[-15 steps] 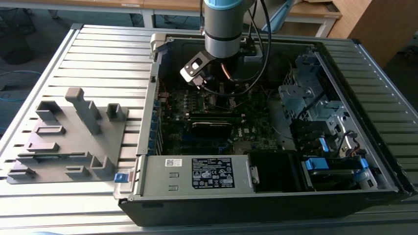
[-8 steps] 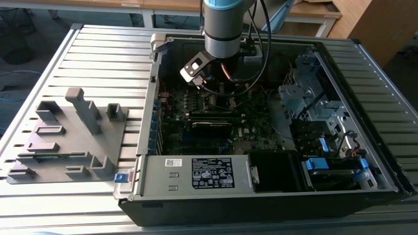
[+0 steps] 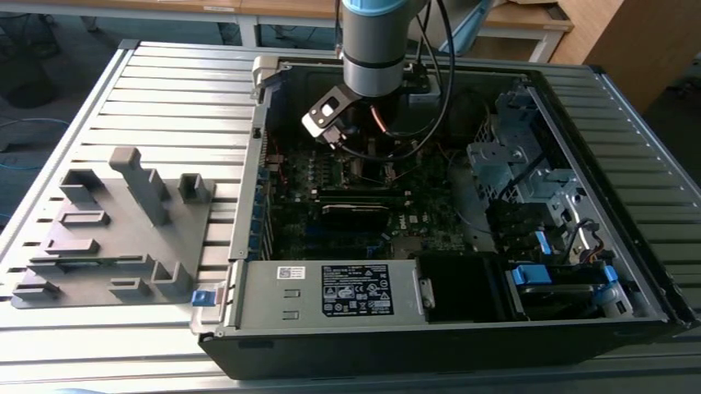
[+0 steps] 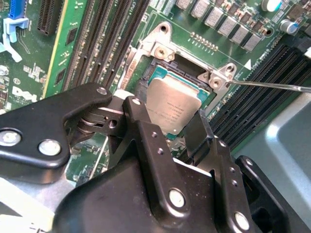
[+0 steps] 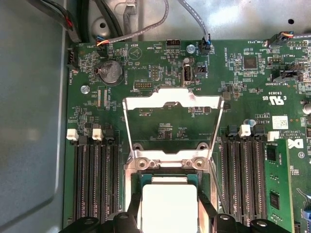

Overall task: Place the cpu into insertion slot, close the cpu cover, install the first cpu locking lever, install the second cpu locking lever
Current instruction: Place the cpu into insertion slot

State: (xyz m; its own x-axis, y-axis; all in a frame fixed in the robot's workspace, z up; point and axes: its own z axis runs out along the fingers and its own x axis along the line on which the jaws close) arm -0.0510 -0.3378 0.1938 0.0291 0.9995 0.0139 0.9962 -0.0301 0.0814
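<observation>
Clamping cpu (image 4: 174,99) by its edges in my gripper (image 4: 169,127), low over slot (image 4: 180,65); cover (image 5: 172,103) beyond slot stands raised, leaving seating access.

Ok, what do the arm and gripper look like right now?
The arm is a silver-grey cylinder with a light blue band, black cables running alongside. The gripper is matte black, with jointed link fingers studded with silver screws.
</observation>
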